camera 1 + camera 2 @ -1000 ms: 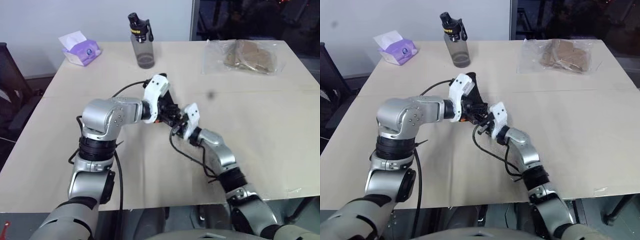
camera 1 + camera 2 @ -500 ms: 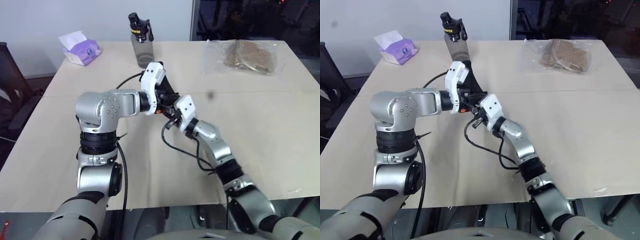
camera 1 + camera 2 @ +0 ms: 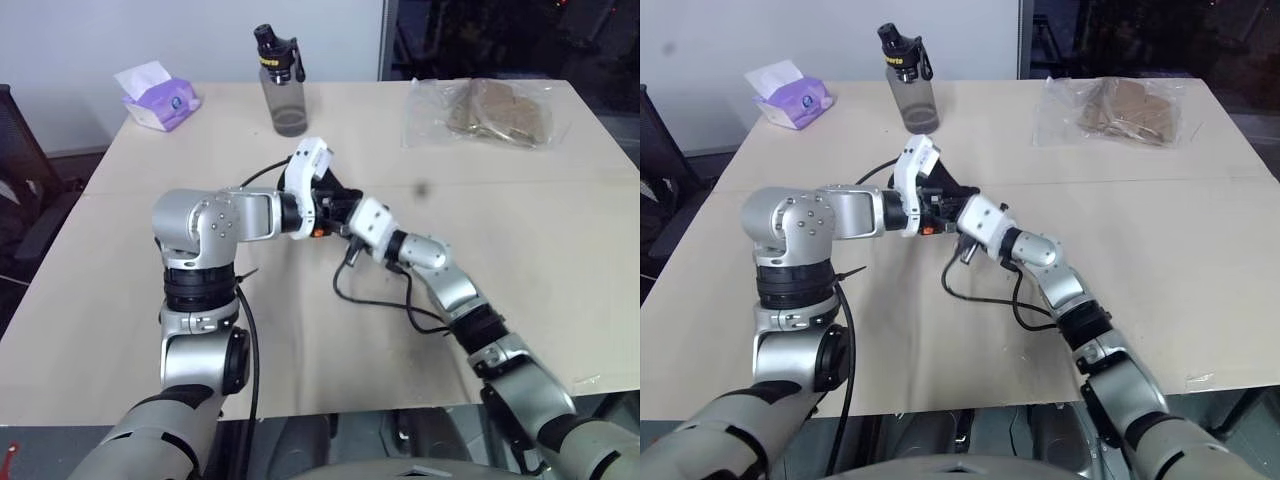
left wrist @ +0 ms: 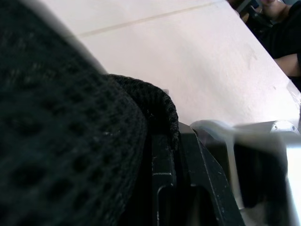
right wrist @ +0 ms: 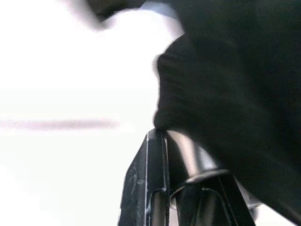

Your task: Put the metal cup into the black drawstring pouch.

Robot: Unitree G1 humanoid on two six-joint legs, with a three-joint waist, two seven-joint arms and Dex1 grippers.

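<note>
Meeting above table (image 3: 520, 240) centre, left gripper (image 3: 335, 207) and right gripper (image 3: 347, 213), the left clamped on black pouch (image 4: 70, 141), the right on metal cup, bottle (image 3: 282, 82) at far edge.

Head eyes overlook the table (image 3: 560, 250); wrist cameras, seemingly, press against black pouch (image 4: 70, 141).
</note>
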